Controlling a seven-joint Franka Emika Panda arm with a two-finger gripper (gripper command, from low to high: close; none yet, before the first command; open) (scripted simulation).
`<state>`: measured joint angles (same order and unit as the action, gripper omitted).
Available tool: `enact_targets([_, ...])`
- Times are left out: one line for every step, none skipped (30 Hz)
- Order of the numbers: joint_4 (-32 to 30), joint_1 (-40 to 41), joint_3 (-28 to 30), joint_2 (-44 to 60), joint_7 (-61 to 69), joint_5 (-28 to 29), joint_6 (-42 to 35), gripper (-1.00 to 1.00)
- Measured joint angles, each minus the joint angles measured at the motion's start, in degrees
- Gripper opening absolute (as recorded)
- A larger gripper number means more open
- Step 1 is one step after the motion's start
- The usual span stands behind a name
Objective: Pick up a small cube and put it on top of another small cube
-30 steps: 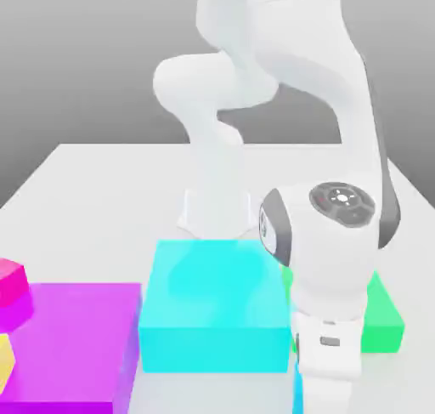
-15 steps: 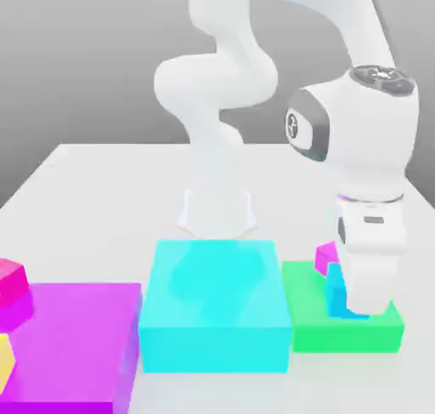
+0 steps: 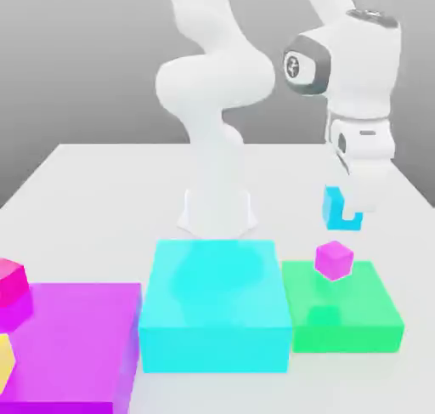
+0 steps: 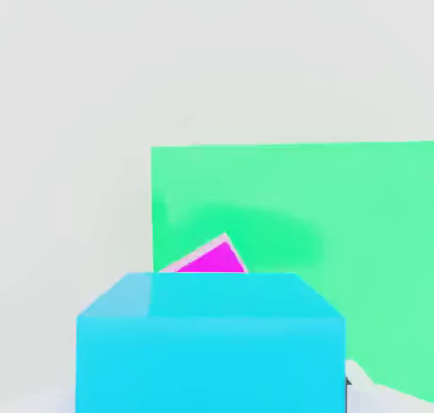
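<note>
**Aloft: small cyan cube held over the green block**

Starting at the exterior view's left, a hot-pink faceted piece (image 3: 11, 278) sits on a large magenta slab (image 3: 72, 340), with a yellow piece (image 3: 5, 360) at the frame's edge. Next comes the large cyan block (image 3: 214, 314), standing in front of the white arm's base (image 3: 217, 208) on the pale table (image 3: 93, 200). Just beside it, toward the exterior view's right, lies a flat green block (image 3: 344, 314).

On that green block rests the small magenta-purple cube (image 3: 333, 260), near its far edge. Above it, clear of it and slightly to the exterior view's right, hangs the small light-blue cube (image 3: 341, 210), clamped between the fingers of the gripper (image 3: 348, 207), which points downward.

From the hand view, the light-blue cube (image 4: 210, 339) sits close in the grasp, the magenta-purple cube (image 4: 208, 259) peeks out behind it, and the green block (image 4: 339, 208) spreads beneath.
</note>
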<state>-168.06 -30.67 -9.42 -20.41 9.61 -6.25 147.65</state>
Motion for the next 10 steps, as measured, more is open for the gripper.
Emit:
enact_targets([-0.37,0.09,-0.15,2.00,-0.13,0.13,2.37,-1.00])
enact_targets([-0.73,0.21,-0.30,4.03,-0.28,0.29,4.76,-1.00])
enact_targets([-0.94,0.29,-0.40,5.22,-0.36,0.39,6.15,1.00])
enact_targets([-0.94,0.29,-0.40,5.22,-0.36,0.39,6.15,1.00])
enact_targets([-0.94,0.29,-0.40,5.22,-0.36,0.39,6.15,1.00])
enact_targets([-0.94,0.29,-0.40,5.22,-0.36,0.39,6.15,1.00])
enact_targets([-0.94,0.29,-0.40,5.22,-0.36,0.39,6.15,1.00])
enact_targets([-0.94,0.29,-0.40,5.22,-0.36,0.39,6.15,1.00])
enact_targets([-1.05,0.34,-0.46,5.81,-0.41,0.45,6.90,1.00])
enact_targets([-0.92,0.29,-0.40,5.07,-0.37,0.39,6.06,1.00])
